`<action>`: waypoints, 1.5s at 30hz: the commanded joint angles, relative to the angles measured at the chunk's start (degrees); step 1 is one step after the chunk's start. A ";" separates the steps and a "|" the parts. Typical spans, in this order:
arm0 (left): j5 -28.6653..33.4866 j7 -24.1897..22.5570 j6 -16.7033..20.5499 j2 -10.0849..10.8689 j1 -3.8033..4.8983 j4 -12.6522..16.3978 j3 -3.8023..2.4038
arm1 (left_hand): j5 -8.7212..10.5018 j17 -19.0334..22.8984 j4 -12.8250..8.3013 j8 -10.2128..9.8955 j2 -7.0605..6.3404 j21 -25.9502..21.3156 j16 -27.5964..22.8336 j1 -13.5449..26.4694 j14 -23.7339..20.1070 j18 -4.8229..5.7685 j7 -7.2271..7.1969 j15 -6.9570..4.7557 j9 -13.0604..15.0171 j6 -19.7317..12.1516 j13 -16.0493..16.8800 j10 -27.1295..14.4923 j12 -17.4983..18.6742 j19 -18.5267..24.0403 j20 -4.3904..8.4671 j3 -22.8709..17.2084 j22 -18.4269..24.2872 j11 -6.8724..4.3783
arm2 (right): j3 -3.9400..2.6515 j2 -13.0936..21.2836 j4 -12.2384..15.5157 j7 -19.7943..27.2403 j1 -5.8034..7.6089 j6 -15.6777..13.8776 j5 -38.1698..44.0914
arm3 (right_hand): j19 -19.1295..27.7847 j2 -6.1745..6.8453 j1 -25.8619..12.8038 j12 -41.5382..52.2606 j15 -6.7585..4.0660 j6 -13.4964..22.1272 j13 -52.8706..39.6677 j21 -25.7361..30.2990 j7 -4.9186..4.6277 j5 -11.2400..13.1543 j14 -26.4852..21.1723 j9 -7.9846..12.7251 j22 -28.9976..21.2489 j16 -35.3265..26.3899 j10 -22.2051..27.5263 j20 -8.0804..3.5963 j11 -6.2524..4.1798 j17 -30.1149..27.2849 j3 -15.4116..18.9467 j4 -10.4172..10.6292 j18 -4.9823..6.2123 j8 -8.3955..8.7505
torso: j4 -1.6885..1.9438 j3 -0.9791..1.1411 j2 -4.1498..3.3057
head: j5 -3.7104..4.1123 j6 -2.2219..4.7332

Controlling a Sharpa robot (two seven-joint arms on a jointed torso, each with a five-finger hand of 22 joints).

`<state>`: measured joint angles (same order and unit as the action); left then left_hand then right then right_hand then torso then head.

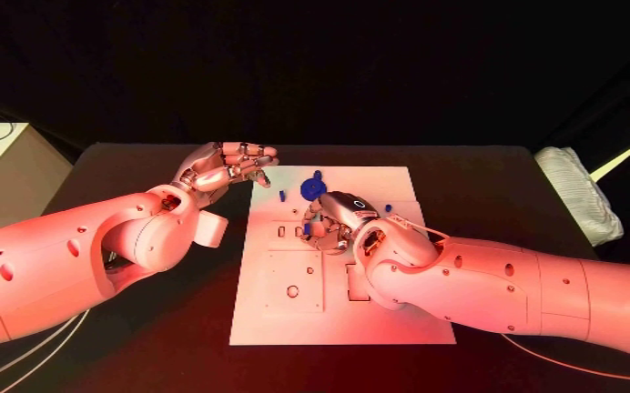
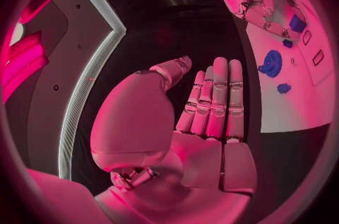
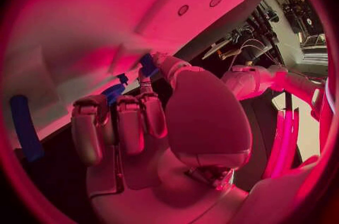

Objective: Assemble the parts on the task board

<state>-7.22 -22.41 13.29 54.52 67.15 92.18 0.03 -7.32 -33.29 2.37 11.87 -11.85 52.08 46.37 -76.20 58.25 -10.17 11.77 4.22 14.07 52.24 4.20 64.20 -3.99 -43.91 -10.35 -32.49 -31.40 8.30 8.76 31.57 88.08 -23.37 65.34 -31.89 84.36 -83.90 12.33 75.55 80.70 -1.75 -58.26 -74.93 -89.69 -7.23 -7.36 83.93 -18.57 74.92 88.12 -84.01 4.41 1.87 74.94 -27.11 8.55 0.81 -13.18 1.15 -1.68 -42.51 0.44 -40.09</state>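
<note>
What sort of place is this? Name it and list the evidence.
Likely a robotics lab test bench: a black table against a dark backdrop, a white task board with cut-outs and small blue parts, and cabled equipment behind the right hand.

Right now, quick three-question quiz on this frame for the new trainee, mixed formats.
1. True or false: the left hand holds a blue part.
2. Which hand is over the task board? A. left B. right C. both
3. Fill in: the round blue part lies on the board's ____ end, away from the robot.

Key:
1. False. In the left wrist view its fingers are straight, with nothing in them, beside the board over black table.
2. B. The right hand is over the board's middle, a small blue part at its fingertips.
3. Far.
</note>
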 commanded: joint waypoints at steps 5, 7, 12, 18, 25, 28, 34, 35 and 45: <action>-0.21 -0.16 -0.56 0.00 0.03 0.13 -0.03 | 0.21 0.07 -0.38 -0.20 0.26 0.36 0.41 0.19 -0.32 -0.22 -0.17 0.01 0.06 -0.23 0.08 -0.11 -0.15 0.43 -0.10 -0.10 -0.08 -0.21 | 0.06 0.06 -0.02 1.14 -0.12 0.65 0.13 | -5.92 1.04 -0.49 -1.61 0.37 1.61 -6.44 -0.02 -0.35 0.11 4.84 0.36 14.84 -0.44 1.08 0.18 0.86 10.01 0.55 0.00 -0.73 0.91 | 0.05 0.01 0.02 | -0.01 -0.10; -0.21 -0.16 -0.55 0.02 0.03 0.12 -0.03 | 0.21 0.07 -0.38 -0.20 0.26 0.36 0.41 0.19 -0.32 -0.22 -0.17 0.01 0.06 -0.23 0.08 -0.11 -0.15 0.43 -0.10 -0.10 -0.08 -0.21 | 0.06 0.07 -0.06 1.35 -0.12 0.65 -0.03 | -5.82 1.34 -0.64 -2.69 0.52 2.15 -5.62 0.13 -0.54 0.29 4.84 0.50 14.73 -0.46 1.81 0.31 1.03 10.01 0.75 -0.01 -0.68 1.20 | 0.04 0.02 0.00 | -0.01 -0.11; -0.21 -0.12 -0.57 0.04 0.03 0.08 -0.03 | 0.21 0.11 -0.41 -0.25 0.21 0.40 0.43 0.21 -0.34 -0.22 -0.14 0.02 0.05 -0.33 0.07 -0.20 -0.11 0.47 -0.11 -0.09 -0.10 -0.18 | 0.06 0.09 -0.11 1.88 -0.12 0.55 -0.36 | -5.53 1.99 -0.82 -4.59 0.87 3.46 -4.20 0.61 -0.94 1.14 4.76 0.90 14.36 -0.60 3.06 0.66 1.41 9.78 1.39 -0.04 -0.54 1.92 | 0.00 0.02 0.02 | -0.01 -0.12; -0.22 -0.07 -0.68 0.03 0.03 0.04 -0.03 | 0.21 0.14 -0.42 -0.31 0.17 0.44 0.45 0.25 -0.36 -0.21 -0.12 0.04 0.04 -0.44 0.05 -0.30 -0.07 0.51 -0.11 -0.07 -0.11 -0.16 | 0.06 0.11 -0.06 2.49 -0.11 -0.08 -0.69 | -5.28 2.43 -1.03 -5.47 1.05 4.29 -3.53 1.02 -1.15 1.10 4.70 1.18 14.04 -0.72 3.64 0.86 1.61 9.59 2.19 0.06 -0.42 2.41 | 0.04 0.02 0.01 | 0.04 -0.06; -0.27 -0.03 -0.73 0.07 0.03 -0.03 -0.03 | 0.20 0.16 -0.42 -0.34 0.15 0.45 0.46 0.28 -0.38 -0.21 -0.10 0.05 0.03 -0.49 0.04 -0.35 -0.05 0.53 -0.12 -0.06 -0.12 -0.14 | 0.06 0.32 0.36 3.35 -0.11 -1.10 -0.97 | -5.26 2.73 -1.22 -5.85 1.21 4.85 -3.20 1.09 -1.23 0.95 4.68 1.49 14.01 -0.79 3.84 1.09 1.77 9.57 5.60 0.64 -0.41 2.81 | 0.05 0.01 -0.02 | 0.05 -0.06; -0.39 0.07 -0.73 0.06 0.03 -0.17 -0.03 | 0.20 0.16 -0.42 -0.34 0.15 0.45 0.46 0.28 -0.38 -0.21 -0.10 0.05 0.03 -0.49 0.04 -0.35 -0.05 0.53 -0.12 -0.06 -0.12 -0.14 | 0.06 0.73 0.93 3.74 -0.11 -1.98 -1.03 | -5.27 1.91 -0.47 -5.85 1.26 5.10 -3.15 1.09 -1.29 1.20 4.70 1.74 14.03 -0.78 3.82 1.15 1.82 9.66 9.01 1.46 -0.41 3.05 | 0.08 0.00 0.00 | 0.08 -0.06; -3.50 3.13 -1.35 0.08 0.04 -0.43 -0.03 | -0.20 -1.16 0.99 -1.78 0.30 1.53 4.09 2.52 2.43 -0.33 0.28 -0.13 -0.39 -3.33 1.34 2.39 -2.63 -0.20 -0.16 1.17 -0.55 -0.38 | -0.17 2.81 2.69 7.07 0.34 -4.30 -5.33 | -5.28 0.93 1.43 -4.59 1.37 5.51 -4.06 1.11 -1.48 0.93 4.78 2.13 14.04 -0.68 3.01 1.22 1.95 9.93 12.96 2.72 -0.41 3.46 | -0.04 0.07 0.13 | 0.08 -0.08; -4.55 4.28 -1.49 0.10 0.04 -0.46 -0.03 | -0.51 -2.17 2.36 -1.58 0.66 2.16 6.07 4.25 2.84 -0.31 0.29 -0.19 -0.23 -3.66 2.26 2.30 -4.07 -0.76 -0.07 1.83 -0.80 -0.44 | -0.25 3.35 2.89 8.66 0.73 -4.37 -7.66 | -5.22 0.87 1.68 -4.44 1.39 5.52 -4.17 1.22 -1.50 0.85 4.80 2.15 13.96 -0.65 2.93 1.23 1.98 10.00 13.21 2.77 -0.38 3.49 | -0.09 0.09 0.15 | 0.06 -0.16; -18.14 18.83 -5.74 -0.64 0.23 -1.46 -0.04 | -0.39 -24.22 11.51 15.92 0.86 11.17 28.25 10.83 16.43 -0.26 -3.49 -3.45 9.03 -2.31 28.80 -3.85 -42.40 -5.93 2.72 7.99 -5.67 -4.25 | -0.98 9.57 4.68 16.56 6.02 -1.72 -24.31 | -3.83 -0.43 4.06 -4.74 1.51 5.34 -3.91 3.65 -1.63 -1.00 4.56 2.19 12.25 -1.11 3.51 1.36 2.10 9.19 13.12 2.68 0.29 3.15 | -0.13 0.14 0.34 | 0.33 -0.26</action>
<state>-17.41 -11.53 11.50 54.08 67.26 90.77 0.02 -7.89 -56.83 13.62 27.42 -10.91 63.20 74.12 -65.67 74.19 -10.16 8.47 0.86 22.93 49.81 32.52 60.24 -45.67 -49.87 -7.59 -24.59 -37.23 4.31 7.82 40.93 92.41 -11.43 71.15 -34.56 67.85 -84.01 11.77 79.04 76.08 -0.70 -53.03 -74.91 -86.36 -8.77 -8.12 84.13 -16.39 74.92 87.21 -80.83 5.56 3.95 74.91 -13.85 11.25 0.81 -9.90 1.07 -1.57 -42.30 0.63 -40.12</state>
